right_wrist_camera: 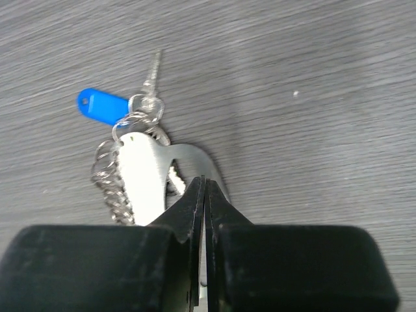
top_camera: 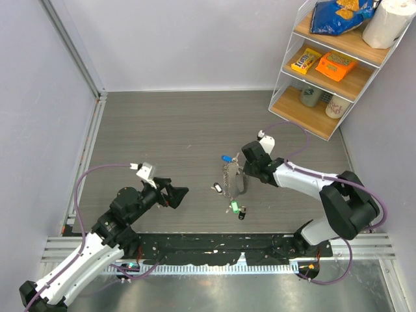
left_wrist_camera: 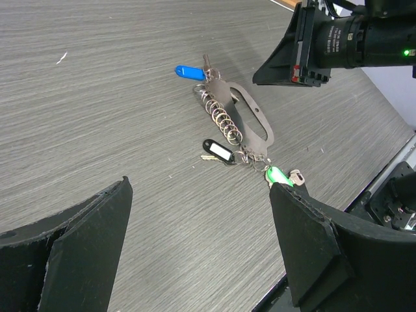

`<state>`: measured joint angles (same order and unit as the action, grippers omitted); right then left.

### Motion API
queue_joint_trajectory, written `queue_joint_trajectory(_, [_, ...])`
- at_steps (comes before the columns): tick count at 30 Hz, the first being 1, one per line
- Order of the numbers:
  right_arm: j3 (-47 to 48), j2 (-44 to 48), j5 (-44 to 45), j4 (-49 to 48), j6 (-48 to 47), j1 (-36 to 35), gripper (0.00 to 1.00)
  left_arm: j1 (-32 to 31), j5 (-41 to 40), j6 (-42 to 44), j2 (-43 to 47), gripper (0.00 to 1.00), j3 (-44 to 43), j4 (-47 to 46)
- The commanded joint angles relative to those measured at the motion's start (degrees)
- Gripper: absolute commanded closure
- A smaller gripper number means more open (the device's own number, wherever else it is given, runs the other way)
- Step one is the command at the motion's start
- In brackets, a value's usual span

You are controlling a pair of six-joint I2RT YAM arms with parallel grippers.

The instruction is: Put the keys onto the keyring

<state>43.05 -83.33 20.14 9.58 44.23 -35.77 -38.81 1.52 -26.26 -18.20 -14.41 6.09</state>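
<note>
The keyring (left_wrist_camera: 224,93) lies flat on the grey table (top_camera: 162,130) between the 2 arms, with its chain of small rings (left_wrist_camera: 224,122) and blue tag (left_wrist_camera: 190,71) beside it. The right gripper (right_wrist_camera: 203,185) is clenched, its fingertips pressed together over the loop's rim. I cannot tell whether the thin metal is really pinched between them. The left gripper (left_wrist_camera: 201,188) is released wide, holds nothing and hangs near. The green-headed key (left_wrist_camera: 278,175) and the black-headed key (left_wrist_camera: 218,151) lie at the chain's end. To do this step well, I think the right claw should first hold the loop steady, and then the left should take 1 key by its head.
</note>
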Motion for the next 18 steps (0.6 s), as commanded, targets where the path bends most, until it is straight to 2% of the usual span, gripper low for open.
queue_joint_trajectory(1, [0.7, -1.6, 4.9, -2.9, 1.7, 1.2, 0.95, 0.3, -0.6, 1.0, 0.4, 0.06, 0.3, -3.0])
queue_joint_trajectory(9, [7.0, -6.8, 4.6, -4.0, -1.7, 4.0, 0.95, 0.3, -1.1, 1.1, 1.9, 0.05, 0.6, -2.5])
queue_joint_trajectory(18, [12.2, -15.0, -0.8, -4.6, -1.8, 3.7, 0.95, 0.3, -1.0, 1.6, 2.6, 0.05, 0.7, -1.6])
